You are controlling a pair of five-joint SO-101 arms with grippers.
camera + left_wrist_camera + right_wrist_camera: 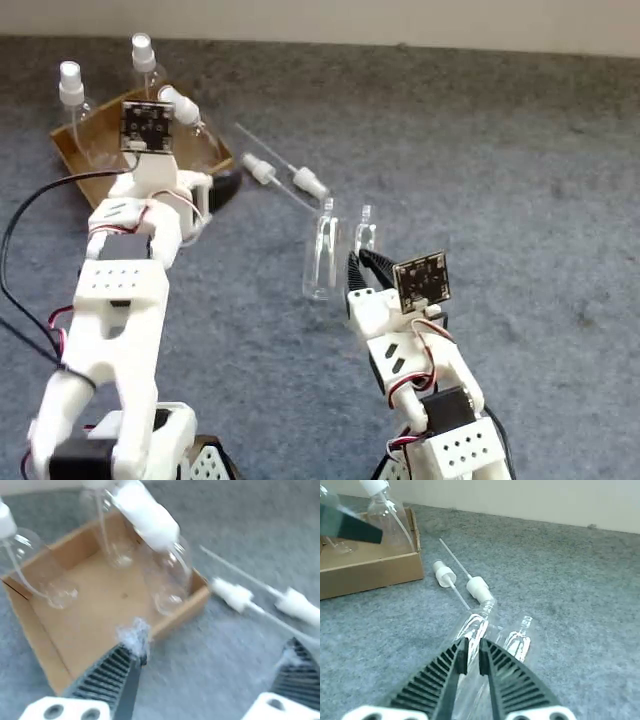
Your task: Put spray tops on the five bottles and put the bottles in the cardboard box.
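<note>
Worktop [520,150]: we see a grey, carpet-like surface under both arms and every part.
Right end effector [472,652]: nearest to us. Its fingers are drawn together to a thin slit with nothing between them, and the tips sit just short of the open bottles.
Open bottles [322,255]: we count two clear ones, uncapped, standing upright just beside each other near the middle of the worktop.
Spray tops [262,170]: two white ones lie loose on the worktop beyond the open bottles. Their thin tubes stretch out, and they lie between those bottles and the cardboard box.
Left end effector [215,650]: its fingers are spread wide and hold nothing, just beside the box's corner.
Cardboard box [75,165]: a shallow tray at the far left.
Capped bottles [45,575]: three stand inside the cardboard box with white tops on, and we see one leaning.
</note>
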